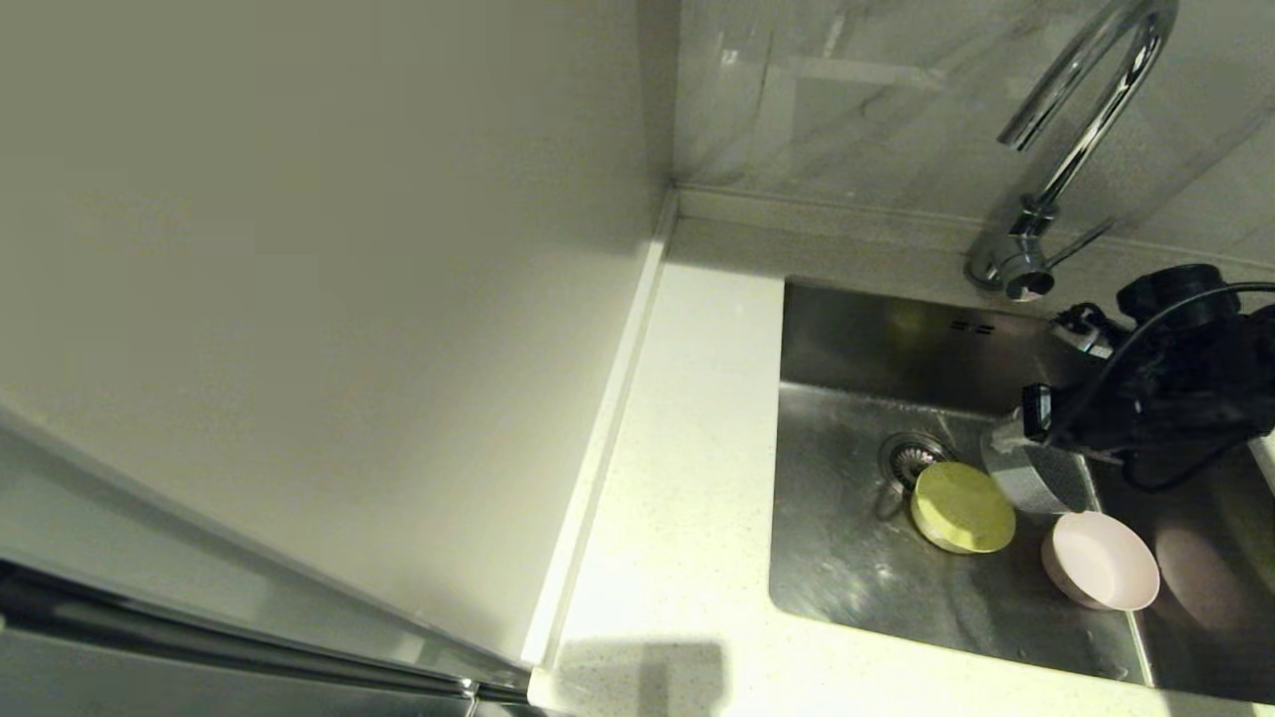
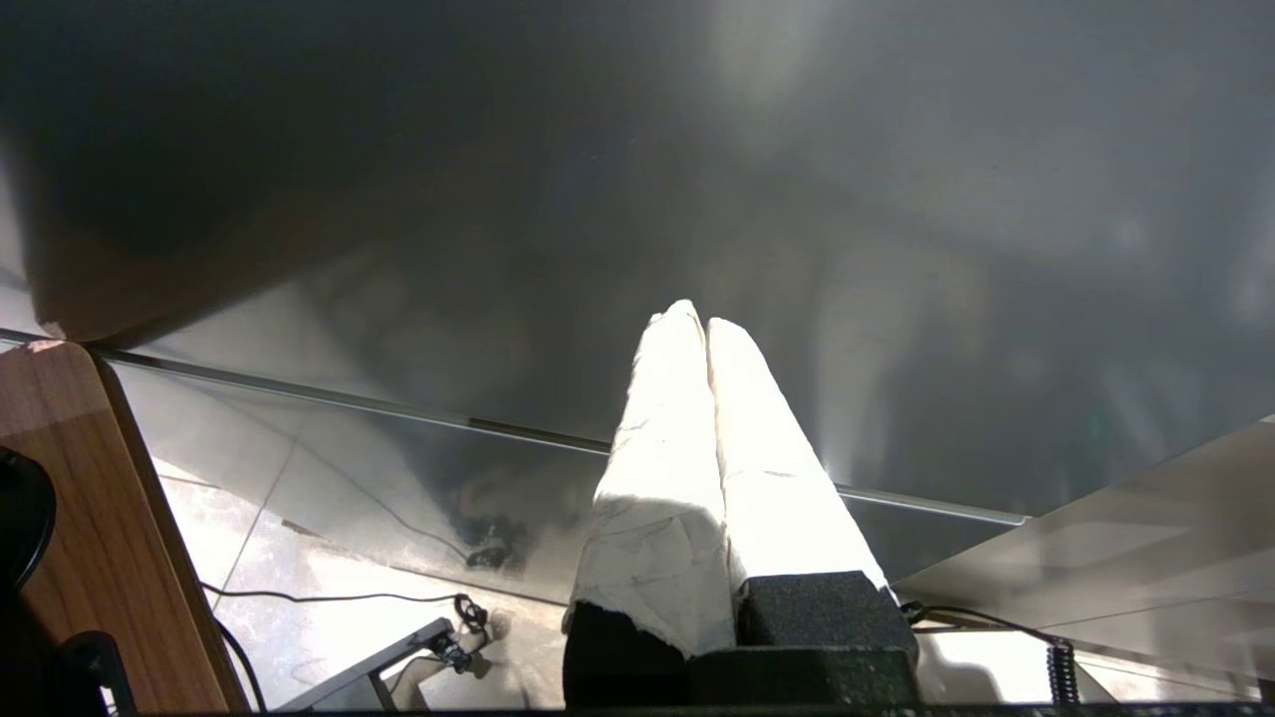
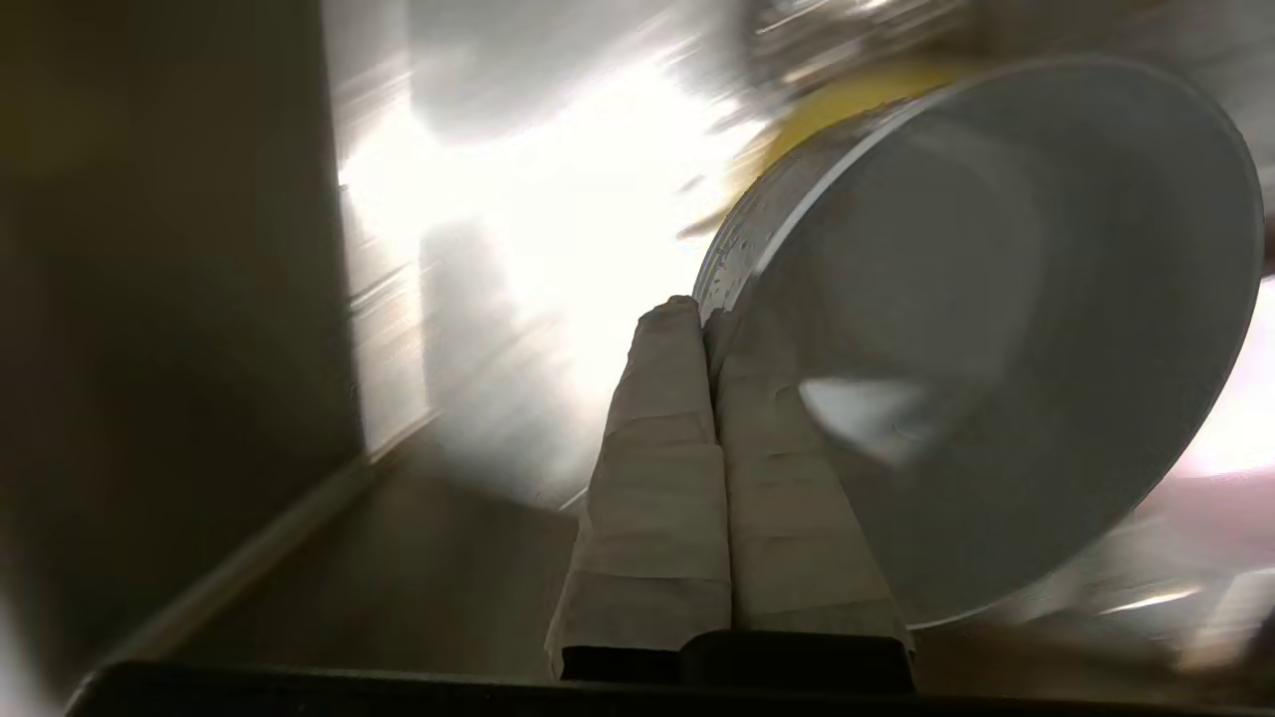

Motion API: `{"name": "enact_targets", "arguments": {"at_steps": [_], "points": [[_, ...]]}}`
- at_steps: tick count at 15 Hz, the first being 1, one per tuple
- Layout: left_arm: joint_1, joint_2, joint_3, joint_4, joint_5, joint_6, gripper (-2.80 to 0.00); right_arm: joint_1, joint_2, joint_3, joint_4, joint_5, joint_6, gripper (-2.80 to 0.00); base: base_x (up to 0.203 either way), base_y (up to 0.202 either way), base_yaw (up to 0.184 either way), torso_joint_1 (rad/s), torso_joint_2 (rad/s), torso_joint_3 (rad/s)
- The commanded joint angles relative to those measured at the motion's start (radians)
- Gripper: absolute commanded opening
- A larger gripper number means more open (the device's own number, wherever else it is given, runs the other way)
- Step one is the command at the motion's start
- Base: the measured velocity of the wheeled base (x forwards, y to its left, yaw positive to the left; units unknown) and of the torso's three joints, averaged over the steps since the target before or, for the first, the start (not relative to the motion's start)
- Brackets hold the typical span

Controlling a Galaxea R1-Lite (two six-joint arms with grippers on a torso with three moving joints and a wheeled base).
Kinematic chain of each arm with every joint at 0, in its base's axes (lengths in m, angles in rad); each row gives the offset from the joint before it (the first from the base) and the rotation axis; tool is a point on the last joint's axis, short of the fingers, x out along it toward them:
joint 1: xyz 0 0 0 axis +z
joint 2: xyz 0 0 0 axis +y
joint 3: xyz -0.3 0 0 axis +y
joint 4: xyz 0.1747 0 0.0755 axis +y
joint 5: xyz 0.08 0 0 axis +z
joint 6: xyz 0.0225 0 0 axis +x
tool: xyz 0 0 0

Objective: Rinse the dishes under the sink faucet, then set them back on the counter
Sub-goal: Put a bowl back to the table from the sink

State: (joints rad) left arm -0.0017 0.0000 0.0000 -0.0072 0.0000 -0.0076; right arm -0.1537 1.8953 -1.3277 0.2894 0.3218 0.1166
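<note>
In the steel sink [image 1: 857, 568], my right gripper [image 1: 1001, 440] is shut on the rim of the pale grey-blue bowl [image 1: 1041, 476], which it holds tilted on its side above the basin floor. The right wrist view shows that gripper [image 3: 700, 311] with one finger inside this bowl [image 3: 996, 329] and one outside. A yellow-green bowl [image 1: 962, 508] stands upright beside the round drain [image 1: 911, 456]. The pink bowl [image 1: 1102, 560] leans at the sink's right side. The chrome faucet [image 1: 1081, 119] arches above the back rim. My left gripper [image 2: 694, 317] is shut and empty, parked away from the sink.
White speckled counter [image 1: 677, 478] runs left of the sink, bounded by a raised edge strip [image 1: 608, 418] and a plain wall panel [image 1: 299, 299]. The left wrist view faces a dark cabinet front [image 2: 637, 199], with floor and cables below.
</note>
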Motion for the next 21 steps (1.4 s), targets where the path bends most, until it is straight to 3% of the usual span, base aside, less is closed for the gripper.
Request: {"name": "enact_targets", "arguments": {"at_steps": [1, 4, 6, 8, 10, 12, 14, 18, 21], "points": [[0.000, 0.000, 0.003, 0.000, 0.001, 0.000, -2.80, 0.038, -0.150, 0.018, 0.131, 0.143, 0.049, -2.80, 0.000, 0.000, 0.000, 0.000, 0.00, 0.000], [0.000, 0.000, 0.003, 0.000, 0.000, 0.000, -2.80, 0.098, -0.191, -0.107, 0.315, 0.294, 0.281, -2.80, 0.000, 0.000, 0.000, 0.000, 0.00, 0.000], [0.000, 0.000, 0.003, 0.000, 0.000, 0.000, -2.80, 0.124, -0.184, -0.265, 0.454, 0.400, 0.438, -2.80, 0.000, 0.000, 0.000, 0.000, 0.00, 0.000], [0.000, 0.000, 0.003, 0.000, 0.000, 0.000, -2.80, 0.136, -0.155, -0.455, 0.608, 0.551, 0.606, -2.80, 0.000, 0.000, 0.000, 0.000, 0.00, 0.000], [0.000, 0.000, 0.003, 0.000, 0.000, 0.000, -2.80, 0.143, -0.115, -0.612, 0.739, 0.723, 0.846, -2.80, 0.000, 0.000, 0.000, 0.000, 0.00, 0.000], [0.000, 0.000, 0.003, 0.000, 0.000, 0.000, -2.80, 0.146, -0.091, -0.644, 0.781, 0.872, 1.061, -2.80, 0.000, 0.000, 0.000, 0.000, 0.00, 0.000], [0.000, 0.000, 0.003, 0.000, 0.000, 0.000, -2.80, 0.146, -0.071, -0.649, 0.789, 0.977, 1.222, -2.80, 0.000, 0.000, 0.000, 0.000, 0.00, 0.000], [0.000, 0.000, 0.003, 0.000, 0.000, 0.000, -2.80, 0.143, -0.020, -0.650, 0.785, 1.171, 1.394, -2.80, 0.000, 0.000, 0.000, 0.000, 0.00, 0.000], [0.000, 0.000, 0.003, 0.000, 0.000, 0.000, -2.80, 0.143, 0.008, -0.638, 0.787, 1.205, 1.406, -2.80, 0.000, 0.000, 0.000, 0.000, 0.00, 0.000]]}}
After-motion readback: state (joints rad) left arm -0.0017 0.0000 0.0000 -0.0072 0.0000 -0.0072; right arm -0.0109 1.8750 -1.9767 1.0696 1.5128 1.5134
